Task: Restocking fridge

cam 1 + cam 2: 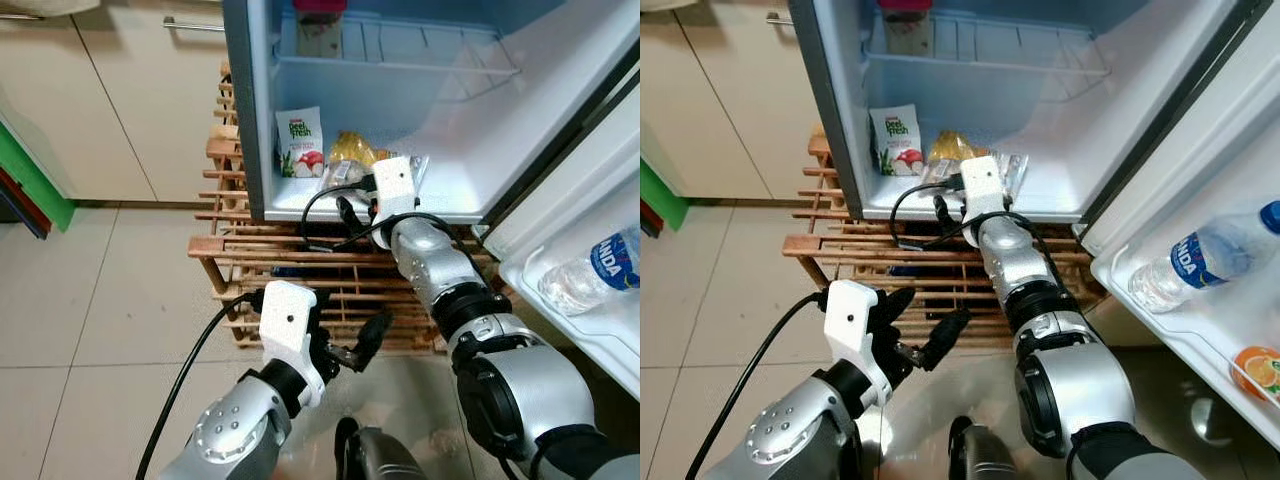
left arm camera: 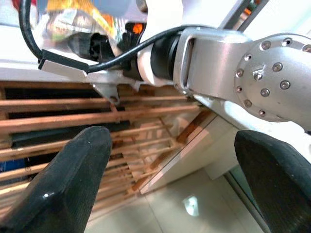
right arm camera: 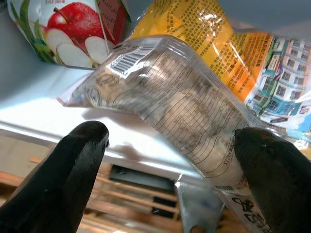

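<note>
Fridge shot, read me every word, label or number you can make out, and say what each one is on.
"Fresh": juice carton with apple picture, on the fridge floor.
"NDA": blue label of the water bottle in the door shelf; the rest is cut off.
Clear packet between the right gripper's fingers: barcode and print, too small to read.
Yellow packet: print unreadable.

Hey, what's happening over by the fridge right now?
The robot is stocking the small open fridge. Its right gripper reaches to the bottom shelf, jaws open around a clear printed plastic packet, beside a yellow snack bag and an apple juice carton. The left gripper hovers open before the wooden crate.
</note>
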`<state>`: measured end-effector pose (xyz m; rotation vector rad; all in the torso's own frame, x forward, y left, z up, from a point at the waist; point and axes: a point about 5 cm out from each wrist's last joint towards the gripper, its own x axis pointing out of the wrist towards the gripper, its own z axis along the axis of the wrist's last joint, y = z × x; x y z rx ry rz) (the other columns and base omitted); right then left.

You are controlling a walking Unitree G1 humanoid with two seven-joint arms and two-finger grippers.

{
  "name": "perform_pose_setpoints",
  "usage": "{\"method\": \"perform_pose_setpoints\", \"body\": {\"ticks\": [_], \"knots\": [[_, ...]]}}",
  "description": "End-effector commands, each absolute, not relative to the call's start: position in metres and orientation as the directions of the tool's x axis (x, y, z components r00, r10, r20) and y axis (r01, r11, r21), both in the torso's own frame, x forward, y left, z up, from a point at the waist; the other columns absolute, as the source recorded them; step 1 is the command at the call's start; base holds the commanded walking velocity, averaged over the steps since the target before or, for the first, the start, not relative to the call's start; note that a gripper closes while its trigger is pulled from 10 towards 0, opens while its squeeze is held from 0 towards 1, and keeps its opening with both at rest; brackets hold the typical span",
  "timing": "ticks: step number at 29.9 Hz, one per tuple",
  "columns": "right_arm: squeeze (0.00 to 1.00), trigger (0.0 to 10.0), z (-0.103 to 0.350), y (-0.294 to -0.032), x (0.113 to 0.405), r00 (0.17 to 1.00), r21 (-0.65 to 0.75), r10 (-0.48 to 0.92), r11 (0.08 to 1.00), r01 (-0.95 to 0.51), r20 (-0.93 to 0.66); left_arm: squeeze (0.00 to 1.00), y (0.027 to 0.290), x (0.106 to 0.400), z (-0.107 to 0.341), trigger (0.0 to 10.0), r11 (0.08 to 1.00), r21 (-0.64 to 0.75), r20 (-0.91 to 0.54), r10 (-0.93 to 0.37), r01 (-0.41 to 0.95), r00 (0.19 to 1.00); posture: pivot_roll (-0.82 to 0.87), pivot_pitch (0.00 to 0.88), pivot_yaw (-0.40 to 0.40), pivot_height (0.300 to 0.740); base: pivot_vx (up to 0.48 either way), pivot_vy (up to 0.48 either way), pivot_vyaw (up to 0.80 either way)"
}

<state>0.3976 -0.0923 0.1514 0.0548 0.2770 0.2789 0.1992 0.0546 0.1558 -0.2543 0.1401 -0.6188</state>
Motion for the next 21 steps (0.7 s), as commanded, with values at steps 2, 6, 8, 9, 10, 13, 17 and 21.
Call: {"method": "perform_pose_setpoints", "body": {"ticks": [2, 6, 8, 9, 10, 13, 17, 21], "knots": [[0.00, 10.0, 0.139, -0.108, 0.396, 0.911, 0.183, 0.244, 0.964, -0.191, -0.332, 0.00, 0.050, 0.197, 0.153, 10.0, 0.770, -0.291, -0.058, -0.606, 0.567, 0.793, -0.03, 0.170, -0.082, 0.740, 0.000, 0.000, 0.00], [0.00, 10.0, 0.156, -0.112, 0.398, 0.918, 0.312, 0.244, 0.939, -0.143, -0.313, 0.00, 0.053, 0.199, 0.155, 10.0, 0.779, -0.287, -0.048, -0.593, 0.557, 0.804, -0.03, 0.164, -0.084, 0.740, 0.000, 0.000, 0.00], [0.00, 10.0, 0.162, -0.110, 0.396, 0.932, 0.306, 0.215, 0.944, -0.122, -0.292, 0.00, 0.053, 0.200, 0.155, 10.0, 0.780, -0.287, -0.045, -0.590, 0.555, 0.806, -0.02, 0.164, -0.084, 0.740, 0.000, 0.000, 0.00], [0.00, 10.0, 0.166, -0.111, 0.394, 0.950, 0.266, 0.176, 0.958, -0.105, -0.258, 0.00, 0.053, 0.200, 0.155, 10.0, 0.781, -0.286, -0.043, -0.590, 0.556, 0.806, -0.02, 0.164, -0.084, 0.740, 0.000, 0.000, 0.00], [0.00, 10.0, 0.166, -0.111, 0.394, 0.950, 0.266, 0.176, 0.958, -0.105, -0.258, 0.00, 0.053, 0.200, 0.155, 10.0, 0.781, -0.286, -0.043, -0.590, 0.556, 0.806, -0.02, 0.164, -0.084, 0.740, 0.000, 0.000, 0.00], [0.00, 10.0, 0.181, -0.113, 0.387, 0.981, 0.225, 0.086, 0.973, -0.046, -0.171, 0.00, 0.054, 0.200, 0.156, 10.0, 0.784, -0.282, -0.043, -0.586, 0.553, 0.809, -0.02, 0.165, -0.084, 0.740, 0.000, 0.000, 0.00], [0.00, 10.0, 0.193, -0.096, 0.365, 0.987, 0.209, 0.103, 0.975, -0.075, -0.124, 0.00, 0.055, 0.201, 0.155, 10.0, 0.787, -0.283, -0.045, -0.583, 0.549, 0.812, -0.03, 0.165, -0.080, 0.740, 0.000, 0.000, 0.00], [0.00, 10.0, 0.186, -0.078, 0.338, 0.972, 0.240, 0.164, 0.963, -0.120, -0.170, 0.00, 0.054, 0.201, 0.154, 10.0, 0.784, -0.282, -0.046, -0.587, 0.553, 0.808, -0.03, 0.168, -0.076, 0.740, 0.000, 0.000, 0.00]]}}
